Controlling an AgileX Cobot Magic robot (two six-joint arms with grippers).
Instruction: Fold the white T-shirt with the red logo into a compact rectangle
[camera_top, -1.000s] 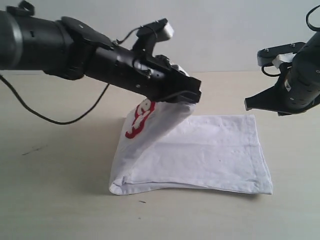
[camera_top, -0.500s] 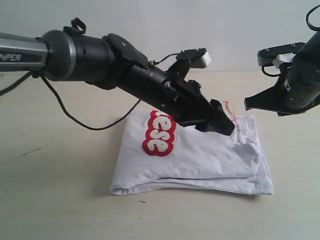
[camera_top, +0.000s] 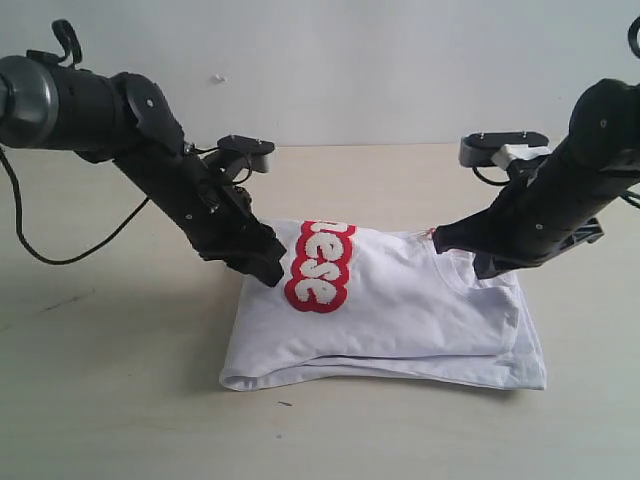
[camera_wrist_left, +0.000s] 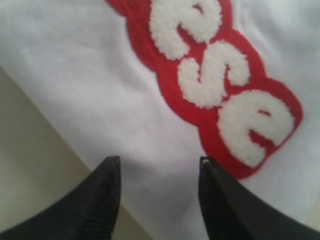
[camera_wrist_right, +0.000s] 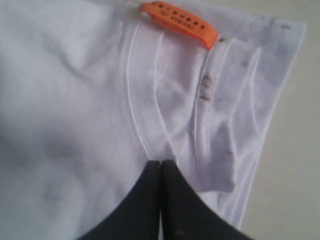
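white t-shirt (camera_top: 400, 310) beneath left fingers (camera_wrist_left: 100, 205), apart by the red logo (camera_top: 320, 265) (right fingers (camera_wrist_right: 145, 205) closed at collar (camera_wrist_right: 207, 100))

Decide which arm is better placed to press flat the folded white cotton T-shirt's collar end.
Right, probably: the shut right gripper is at the ribbed collar; the open left gripper is by the fuzzy red logo.

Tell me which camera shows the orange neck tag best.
The right wrist view: the orange tag is large and clear there, printed lettering visible, sewn at the collar. The exterior view gives only a tiny reddish speck at the neckline. The left wrist view misses it, showing just the red logo on the white T-shirt.
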